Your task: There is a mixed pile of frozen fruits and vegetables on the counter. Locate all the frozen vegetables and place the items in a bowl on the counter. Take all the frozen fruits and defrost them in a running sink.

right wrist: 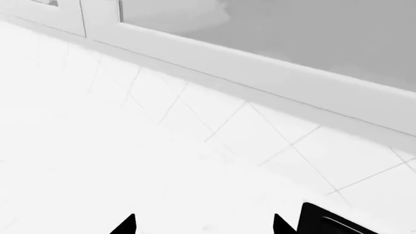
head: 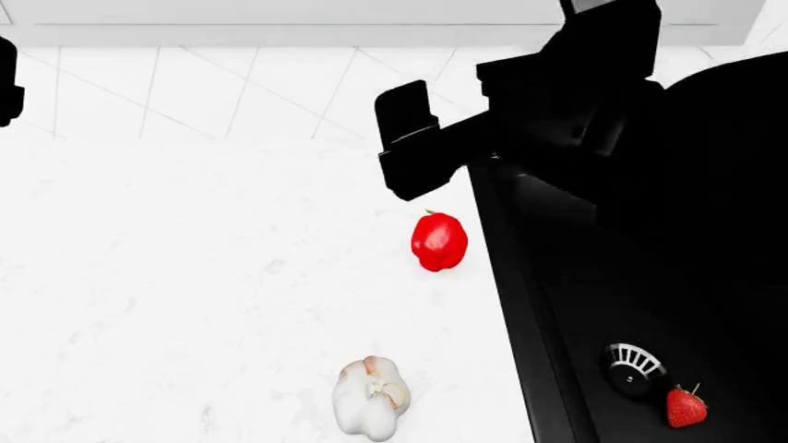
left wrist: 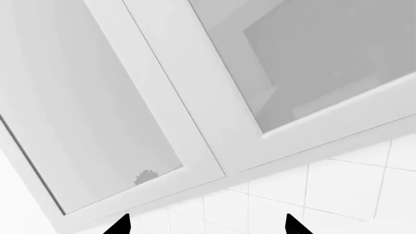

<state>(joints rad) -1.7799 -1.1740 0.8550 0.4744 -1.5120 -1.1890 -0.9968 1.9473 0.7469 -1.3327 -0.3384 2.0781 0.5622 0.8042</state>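
A red bell pepper (head: pixel 438 242) lies on the white counter (head: pixel 185 277), close to the edge of the black sink (head: pixel 579 277). Nearer the front lies a whitish garlic bulb (head: pixel 369 397). A strawberry (head: pixel 686 406) rests in the sink basin beside the round drain (head: pixel 633 366). My right arm (head: pixel 567 92) hangs above the sink's back corner, just behind the pepper. The right gripper (right wrist: pixel 203 225) is open and empty, and so is the left gripper (left wrist: pixel 206 225), which faces the wall cabinets. The bowl is out of view.
A white tiled wall (head: pixel 246 83) runs behind the counter, with white upper cabinets (left wrist: pixel 195 97) above it. A part of my left arm (head: pixel 7 88) shows at the far left. A black shape (right wrist: pixel 331 222) sits beside the right gripper.
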